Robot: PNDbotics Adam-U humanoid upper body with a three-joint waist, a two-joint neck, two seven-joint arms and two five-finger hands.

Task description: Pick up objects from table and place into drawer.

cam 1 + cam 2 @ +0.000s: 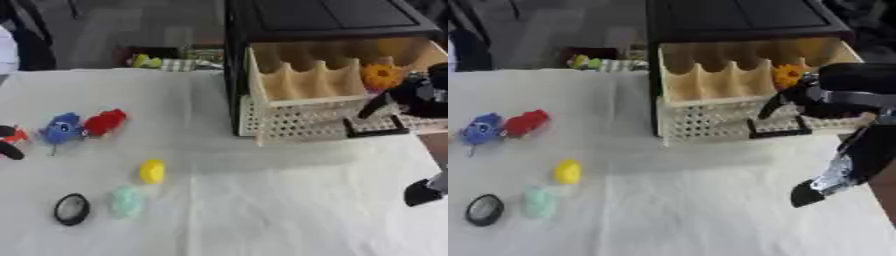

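Writing: none readable.
Right hand (pixel 811 97): right of frame, fingers hanging relaxed at the cream perforated plastic drawer (pixel 710 125), beside an orange flower-shaped object (pixel 787 76).
Left hand (pixel 9 142): left edge; finger state not discernible.

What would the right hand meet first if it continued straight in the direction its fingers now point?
The right hand points down and leftward over the open drawer, so it would probably meet the drawer's perforated front wall first; depth is unclear.

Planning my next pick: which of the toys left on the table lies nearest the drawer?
The yellow one. It lies right of the red, blue and green toys and the black disc, closest to the drawer.
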